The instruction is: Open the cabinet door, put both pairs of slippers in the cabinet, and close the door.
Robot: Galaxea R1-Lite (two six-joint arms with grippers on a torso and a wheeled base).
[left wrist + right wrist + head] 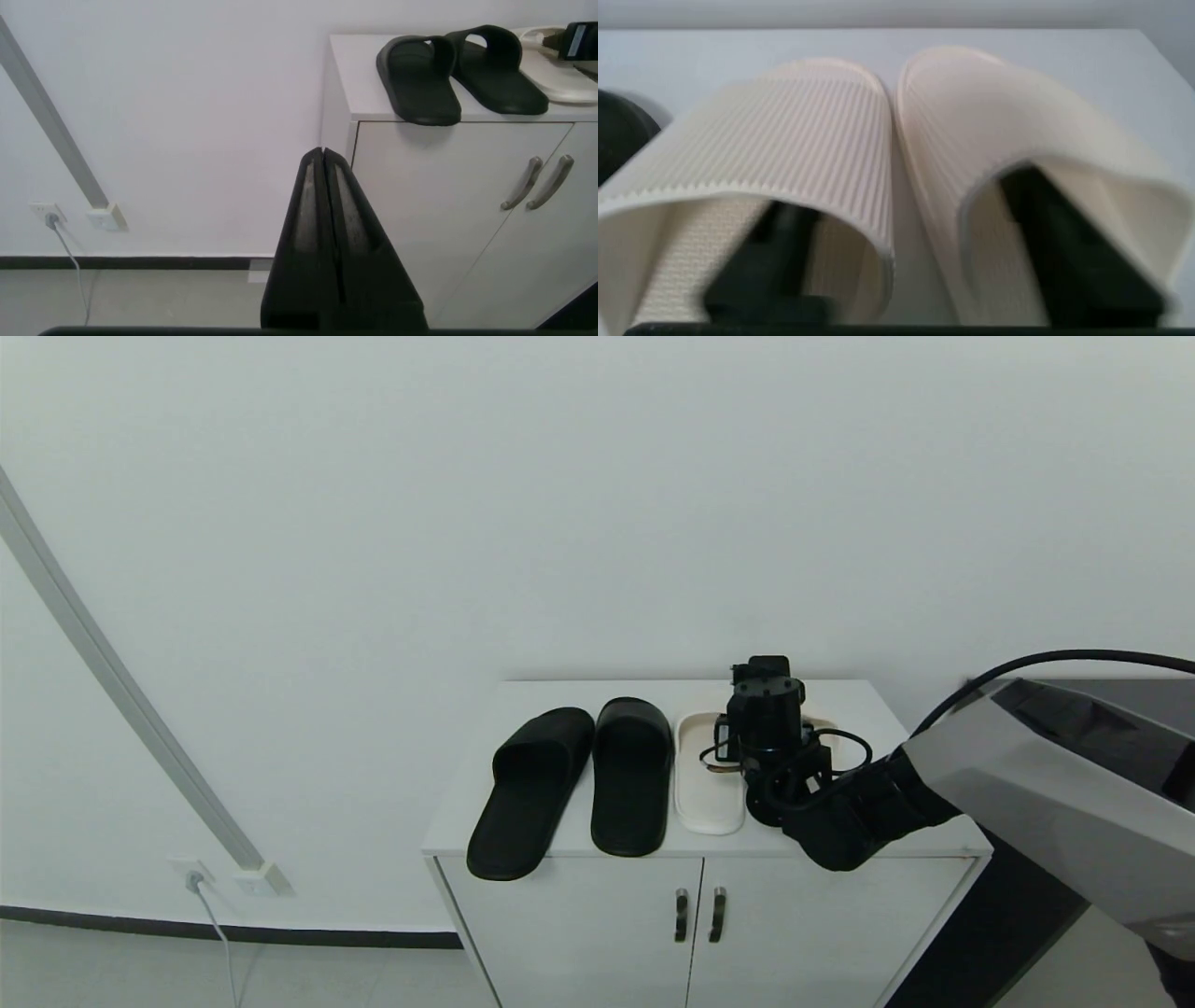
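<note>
My right gripper (917, 261), fingers apart, has 1 finger under the strap of each cream slipper (813, 112); I should squeeze evenly. My left gripper (324, 215) is pressed together.

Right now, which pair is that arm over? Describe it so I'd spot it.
On top of the white cabinet against the wall lie two pairs of slippers. It's the cream slippers, on the right beneath the right gripper; unlike the black slippers beside them, they are pale and ribbed.
</note>
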